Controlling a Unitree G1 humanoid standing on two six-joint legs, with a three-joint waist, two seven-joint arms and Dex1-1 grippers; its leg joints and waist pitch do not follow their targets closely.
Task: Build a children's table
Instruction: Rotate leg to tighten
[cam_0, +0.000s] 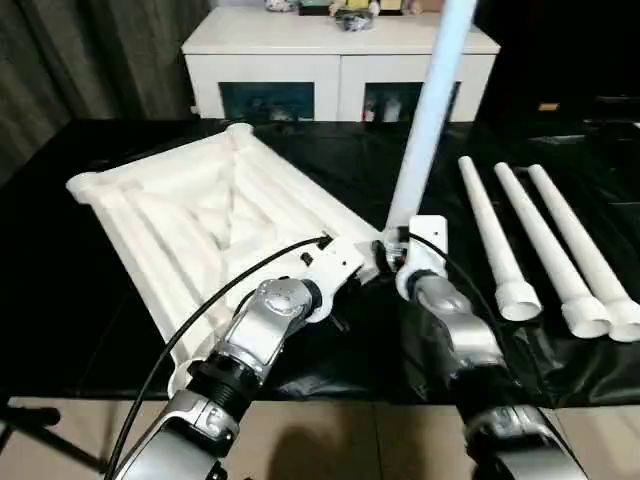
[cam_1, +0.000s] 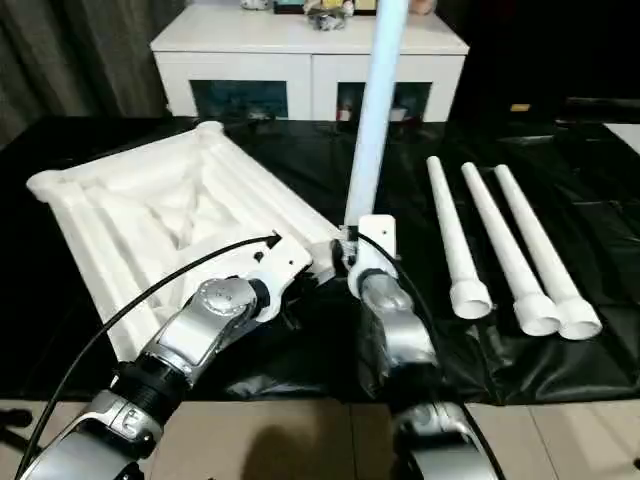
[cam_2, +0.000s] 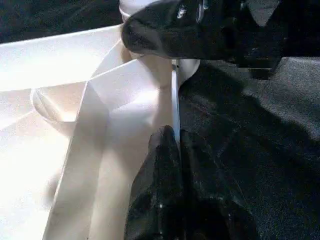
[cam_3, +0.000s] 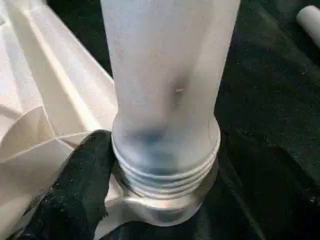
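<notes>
I see the white table top (cam_0: 200, 215) lying ribbed side up on the black-covered desk (cam_0: 90, 330), left of centre. At its near right corner socket (cam_3: 165, 200) one leg (cam_0: 425, 120) stands almost upright, leaning a little to the right, its threaded end sitting in the socket with several threads still showing above the rim. My right gripper (cam_0: 392, 252) is at the foot of that leg; one black finger (cam_3: 75, 185) presses against the threaded collar, but I cannot tell how the jaws stand around it. My left gripper (cam_2: 172, 145) has its jaws clamped on the thin edge wall of the top just beside that same corner. Three more legs (cam_0: 545, 240) lie side by side on the desk to the right, wide ends toward me. A white cabinet (cam_0: 340, 65) with glass doors stands at the far side.
</notes>
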